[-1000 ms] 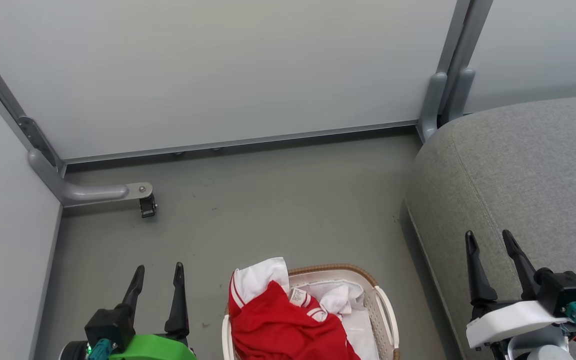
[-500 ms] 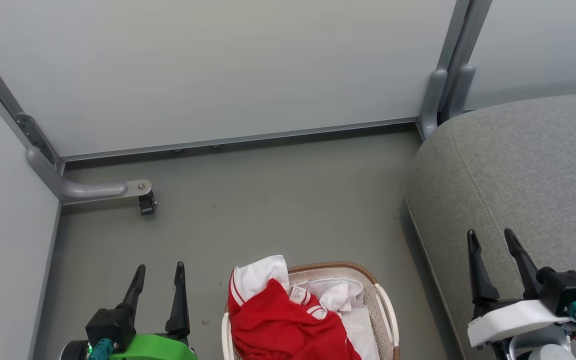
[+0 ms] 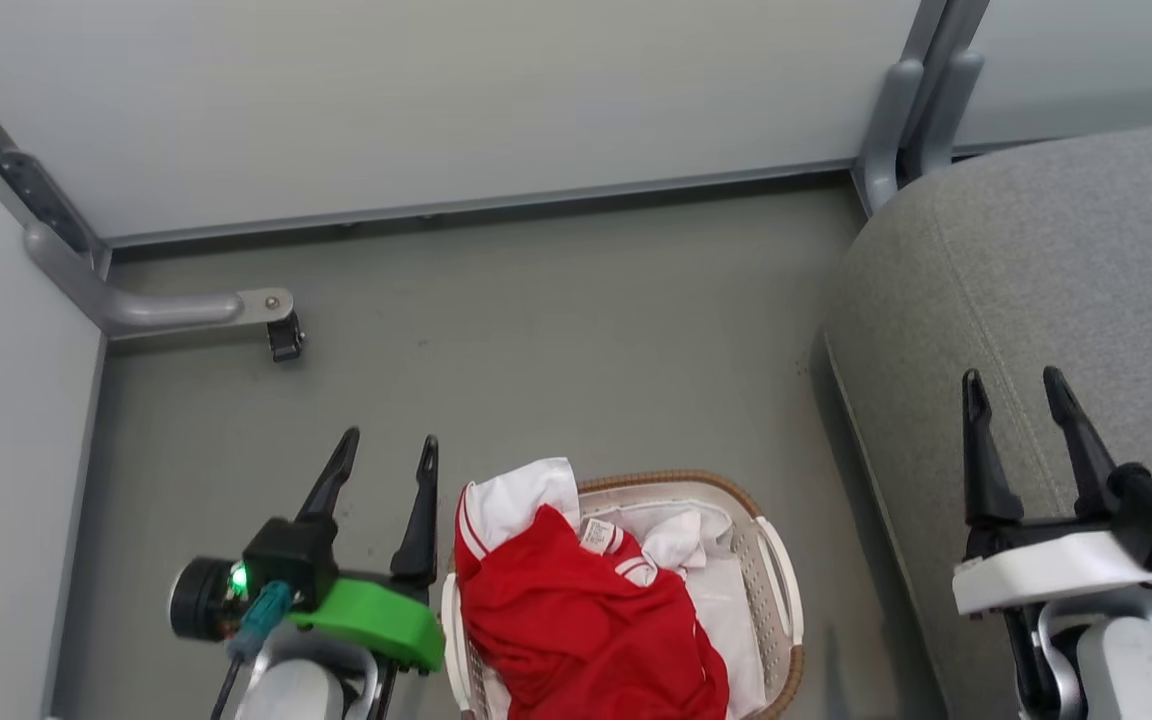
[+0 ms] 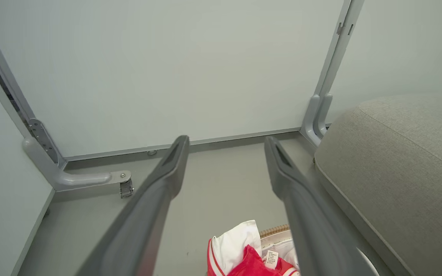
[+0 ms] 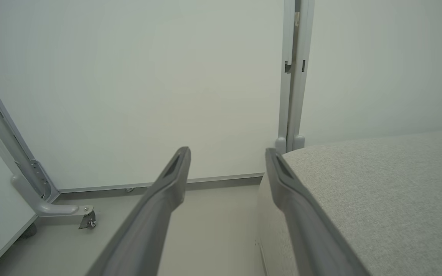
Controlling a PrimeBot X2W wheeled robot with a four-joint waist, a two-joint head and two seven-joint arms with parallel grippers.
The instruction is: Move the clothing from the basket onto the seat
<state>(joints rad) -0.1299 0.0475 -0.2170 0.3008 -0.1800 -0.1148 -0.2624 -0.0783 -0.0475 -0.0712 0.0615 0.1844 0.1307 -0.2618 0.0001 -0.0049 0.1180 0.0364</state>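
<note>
Your head now looks lower, and the left hand, spread empty like the right hand, sits closer beside the basket, ready for the clothing.

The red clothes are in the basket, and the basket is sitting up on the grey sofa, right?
Not quite. The red clothes are in the basket, but the basket stands on the floor beside the grey sofa, not up on it. The head view shows this.
</note>
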